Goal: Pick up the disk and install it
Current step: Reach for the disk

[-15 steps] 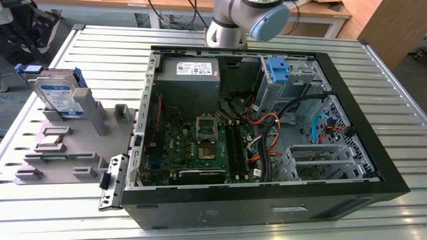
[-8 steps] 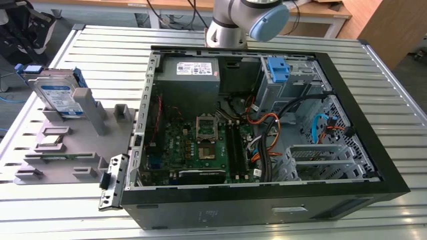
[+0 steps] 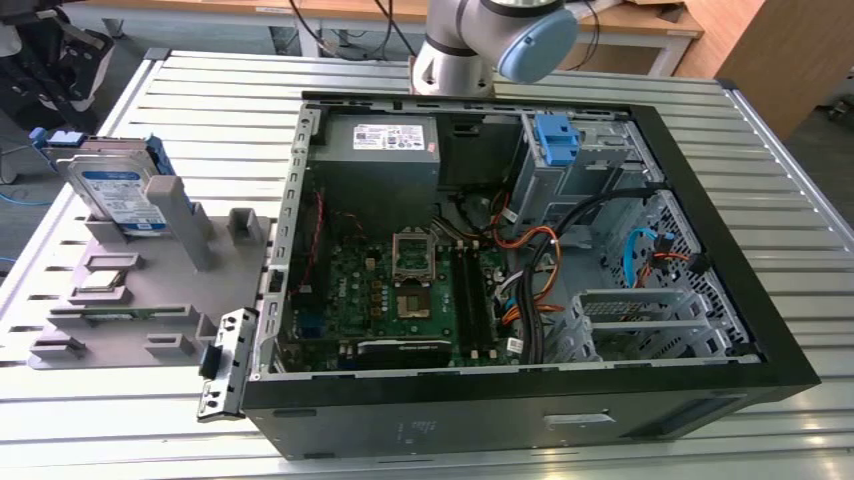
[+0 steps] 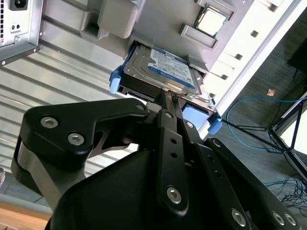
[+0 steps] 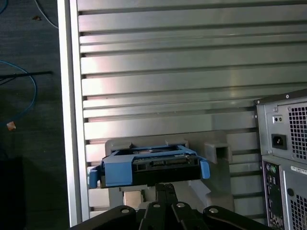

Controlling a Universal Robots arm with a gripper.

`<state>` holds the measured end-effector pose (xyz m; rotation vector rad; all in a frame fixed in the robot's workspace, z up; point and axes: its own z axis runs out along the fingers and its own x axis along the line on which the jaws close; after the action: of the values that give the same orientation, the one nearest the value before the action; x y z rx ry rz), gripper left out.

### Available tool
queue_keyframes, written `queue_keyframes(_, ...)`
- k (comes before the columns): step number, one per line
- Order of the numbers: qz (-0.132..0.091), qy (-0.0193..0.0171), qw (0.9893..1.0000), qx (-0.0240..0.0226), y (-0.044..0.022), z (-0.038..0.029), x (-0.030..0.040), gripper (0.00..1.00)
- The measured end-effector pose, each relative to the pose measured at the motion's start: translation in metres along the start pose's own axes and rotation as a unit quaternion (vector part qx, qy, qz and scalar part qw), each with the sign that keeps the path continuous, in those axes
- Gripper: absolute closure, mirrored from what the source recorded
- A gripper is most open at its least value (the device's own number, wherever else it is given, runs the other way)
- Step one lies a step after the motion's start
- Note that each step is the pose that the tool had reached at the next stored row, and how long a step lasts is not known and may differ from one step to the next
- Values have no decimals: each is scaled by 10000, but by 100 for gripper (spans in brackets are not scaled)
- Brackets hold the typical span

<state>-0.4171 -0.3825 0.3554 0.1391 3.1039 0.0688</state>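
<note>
— Black gripper (image 4: 168,96) is looming closest, its two fingers (image 4: 166,117) pressing together, seemingly gripping nothing.
— And the disk (image 4: 160,72)?
— One disk is standing on edge in one grey holder (image 3: 147,290), just past them, beside one open computer case (image 3: 534,250) on the slatted table (image 3: 747,130).

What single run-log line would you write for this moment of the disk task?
disk: standing in grey holder, not installed | gripper: shut, holding nothing, aimed at disk | computer case: open
</note>
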Motion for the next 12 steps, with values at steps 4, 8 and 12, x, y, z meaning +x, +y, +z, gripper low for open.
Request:
queue_keyframes(4,1,0,10000,0,1,12,15,89)
queue_keyframes(8,0,-1,10000,-1,1,26,35,89)
queue_keyframes(12,0,1,10000,0,1,37,41,89)
